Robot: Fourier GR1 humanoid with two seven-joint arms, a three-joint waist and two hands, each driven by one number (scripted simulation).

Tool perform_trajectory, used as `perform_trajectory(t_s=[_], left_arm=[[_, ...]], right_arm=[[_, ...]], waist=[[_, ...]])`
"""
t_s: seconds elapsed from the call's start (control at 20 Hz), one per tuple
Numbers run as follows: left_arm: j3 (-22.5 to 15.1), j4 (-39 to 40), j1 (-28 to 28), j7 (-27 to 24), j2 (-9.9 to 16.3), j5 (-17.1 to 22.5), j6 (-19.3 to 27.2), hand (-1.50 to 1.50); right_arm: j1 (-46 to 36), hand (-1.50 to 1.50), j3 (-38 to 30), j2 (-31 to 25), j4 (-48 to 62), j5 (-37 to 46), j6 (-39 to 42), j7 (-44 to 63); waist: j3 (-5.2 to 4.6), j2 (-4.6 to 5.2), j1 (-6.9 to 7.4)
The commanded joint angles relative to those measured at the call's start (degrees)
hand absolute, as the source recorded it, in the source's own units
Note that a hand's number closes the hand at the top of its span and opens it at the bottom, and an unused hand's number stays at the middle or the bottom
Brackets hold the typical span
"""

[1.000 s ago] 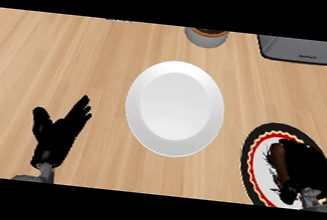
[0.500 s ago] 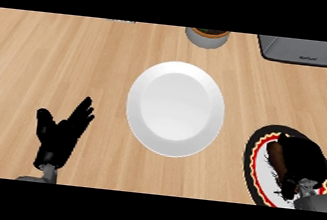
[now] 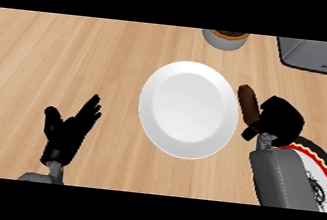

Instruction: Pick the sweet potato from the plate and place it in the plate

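- The right hand (image 3: 280, 119) is showing at the right of the head view, above its grey forearm (image 3: 285, 177), with its fingers curling round the sweet potato (image 3: 248, 103).
- The sweet potato is a dark brown, longish piece; its upper end is sticking out past the hand, pointing toward the far side of the counter, while its lower end is hiding under the fingers.
- The sweet potato is held up in the right hand, showing just beside the right rim of the white plate (image 3: 188, 109); whether it is touching that rim cannot be told.
- The white plate is lying in the middle of the wooden counter (image 3: 68, 57), with nothing showing on it.
- A second plate (image 3: 316, 166), dark with a red and pale patterned border, is lying at the lower right, and the right forearm is covering much of it.
- The left hand (image 3: 68, 129) is resting at the lower left, fingers spread wide and pointing up, holding nothing, well apart from the white plate.
- A round grey pot (image 3: 226, 38) is standing at the far edge of the counter, beyond the white plate.
- A grey box-like appliance (image 3: 320, 57) is sitting at the far right corner, near the pot but apart from it.
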Motion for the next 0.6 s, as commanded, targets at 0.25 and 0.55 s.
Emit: perform_trajectory(t_s=[0.25, 0.55], left_arm=[[-1.9, 0.0, -1.7, -0.1, 0.1, -0.8, -1.5, 0.0], [-3.0, -0.1, -2.4, 0.4, -0.7, -1.0, -1.7, 0.0]], right_arm=[[-15.4, 1.5, -4.8, 3.6, 0.9, 17.4, -10.6, 19.1], [-22.0, 1.5, -8.8, 4.0, 0.7, 29.1, -13.6, 23.4]], waist=[[-0.75, 1.01, 4.55], [-0.65, 1.46, 5.44]])
